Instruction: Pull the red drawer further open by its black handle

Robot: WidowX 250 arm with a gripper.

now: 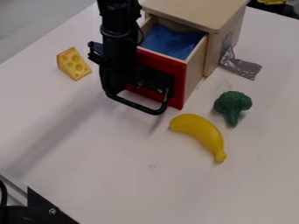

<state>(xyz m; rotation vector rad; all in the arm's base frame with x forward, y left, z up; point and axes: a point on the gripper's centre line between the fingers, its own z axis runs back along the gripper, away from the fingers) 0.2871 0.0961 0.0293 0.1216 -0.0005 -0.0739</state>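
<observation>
Black parts [50,210], cut off by the lower left edge, sit nearest. Beyond lies a smooth, curved yellow banana [201,133], then a knobbly green broccoli [232,105]. Against the red-fronted wooden drawer [181,81] is the black gripper [140,83], its jaws lost among dark shapes; I cannot tell how they stand. Pitted, wedge-shaped cheese [73,64] lies left. Partly hidden blue material [170,41] fills the open drawer, crinkled silvery tape [242,66] beside its pale wooden cabinet [198,12].
</observation>
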